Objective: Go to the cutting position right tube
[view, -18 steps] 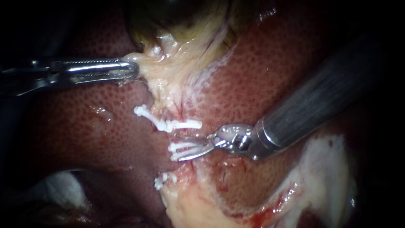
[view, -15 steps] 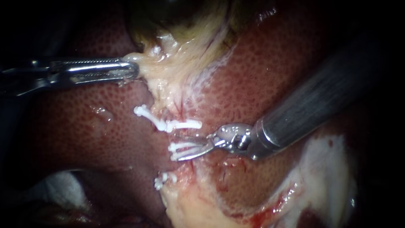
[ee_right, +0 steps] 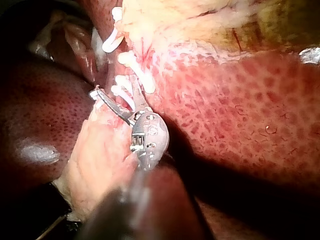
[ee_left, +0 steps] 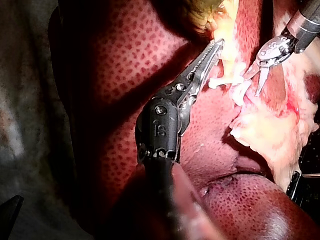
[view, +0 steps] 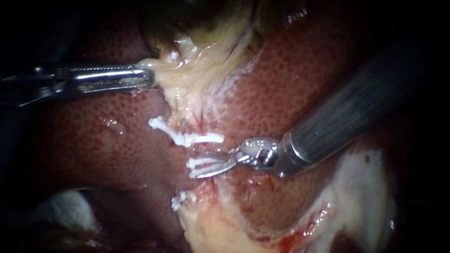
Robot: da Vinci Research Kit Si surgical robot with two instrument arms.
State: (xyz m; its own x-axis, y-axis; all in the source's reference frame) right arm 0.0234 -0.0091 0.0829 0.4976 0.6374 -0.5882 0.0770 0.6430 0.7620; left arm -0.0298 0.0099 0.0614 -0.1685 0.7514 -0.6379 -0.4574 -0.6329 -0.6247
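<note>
Right instrument [view: 199, 164]: my jaws stand open in a narrow V and grip nothing. The middle clip [view: 206, 162], white and two-pronged, lies in the gap between them. I cannot tell whether either jaw touches it.

Tube [view: 204, 150]: only a short reddish stretch shows. It sits just beside the jaw that faces the gallbladder, between the middle clip and the upper clip [view: 206, 137]. Clips and tissue cover the rest, and I cannot tell which tube this is.

Lower clip [view: 180, 199]: it sits near the opposite jaw, clear of it, at the edge of a yellowish mass.

Slanted clip [view: 164, 127]: it lies past my jaw tips, meeting the far end of the upper clip.

Left instrument [view: 150, 78]: it is positioned well apart from my right jaws, beyond the upper clip. Its jaws are clamped together on the pale tissue [view: 183, 79], which runs from there towards the clips.

Gallbladder [view: 197, 18]: dark and greenish, it lies farthest away, directly behind the pale tissue.

Liver [view: 290, 79]: red and speckled, it lies beneath both instruments.
</note>
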